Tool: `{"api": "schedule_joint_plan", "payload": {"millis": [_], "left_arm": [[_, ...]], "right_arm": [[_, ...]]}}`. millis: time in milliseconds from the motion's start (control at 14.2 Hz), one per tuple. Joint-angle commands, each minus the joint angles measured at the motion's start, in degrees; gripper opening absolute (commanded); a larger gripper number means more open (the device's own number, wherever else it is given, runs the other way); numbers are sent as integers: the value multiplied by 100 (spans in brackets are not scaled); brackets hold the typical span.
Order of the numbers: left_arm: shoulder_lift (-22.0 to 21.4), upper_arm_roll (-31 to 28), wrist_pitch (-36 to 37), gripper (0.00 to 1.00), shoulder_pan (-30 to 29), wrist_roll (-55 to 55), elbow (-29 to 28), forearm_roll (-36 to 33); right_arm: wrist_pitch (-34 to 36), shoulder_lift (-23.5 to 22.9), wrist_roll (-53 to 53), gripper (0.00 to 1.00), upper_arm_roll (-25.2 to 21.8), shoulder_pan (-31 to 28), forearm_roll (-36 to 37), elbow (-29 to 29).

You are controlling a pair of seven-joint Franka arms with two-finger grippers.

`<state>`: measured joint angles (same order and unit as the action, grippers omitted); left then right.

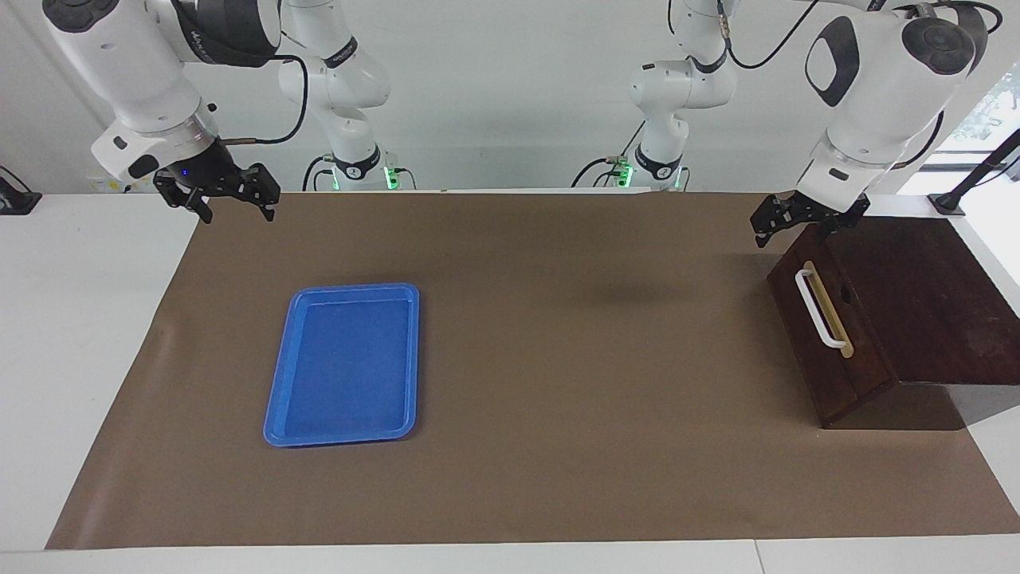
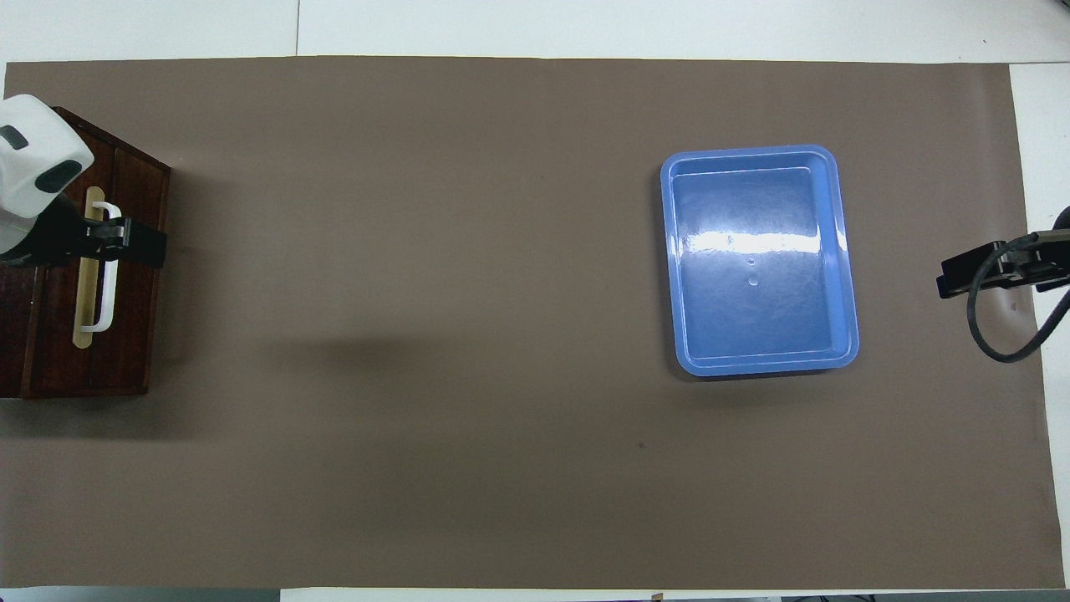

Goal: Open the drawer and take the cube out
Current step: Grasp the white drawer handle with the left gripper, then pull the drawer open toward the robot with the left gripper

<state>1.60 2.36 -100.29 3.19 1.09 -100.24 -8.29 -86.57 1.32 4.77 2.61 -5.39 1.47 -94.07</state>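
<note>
The drawer [image 1: 833,351] is shut in a dark brown wooden box at the left arm's end of the table, its white bar handle [image 1: 821,309] facing the table's middle. From overhead, the drawer front [image 2: 125,334] and handle [image 2: 104,293] show under my left gripper [image 2: 142,248]. My left gripper [image 1: 797,227] hangs open above the box's top edge, over the handle's half farther from the robots, touching nothing. My right gripper [image 1: 231,199] waits open and empty in the air at the right arm's end [image 2: 953,280]. The cube is hidden.
A flat blue tray [image 1: 343,363] lies empty on the brown mat [image 1: 558,359] toward the right arm's end [image 2: 759,259]. A black stand [image 1: 956,195] sits on the white table beside the box, nearer the robots.
</note>
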Motion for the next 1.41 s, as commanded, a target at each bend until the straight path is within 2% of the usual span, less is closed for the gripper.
{"api": "schedule_joint_plan", "payload": {"millis": [0,211,423,846,1128,1269,1339], "left_arm": [[-195,-60,-822,100,225,-21,-872,-531],[32,-60,-1448,100,217,-39,-1296,-1278],[288,-60,-1826,100,103,-74,-1323,-1649],[341,-69,-2671,100,-381,-250,-1762,-1684],[376,-69,-3101,100,-381,-215,-2132,-1676],[534,-60,-3119,100,-197,-23,-2071,-1676],[552,-60,-3102,100,74,292,-2035,-1667]], "right_arm": [[88,9,-46,100,64,-85,29,46],[79,9,-55,100,55,-85,29,46],[79,18,-55,100,64,-76,29,46],[70,9,-55,100,64,-67,29,46],[62,9,-73,100,64,-58,29,46],[53,9,-73,100,64,-58,29,38],[53,9,-81,100,64,-58,29,38]]}}
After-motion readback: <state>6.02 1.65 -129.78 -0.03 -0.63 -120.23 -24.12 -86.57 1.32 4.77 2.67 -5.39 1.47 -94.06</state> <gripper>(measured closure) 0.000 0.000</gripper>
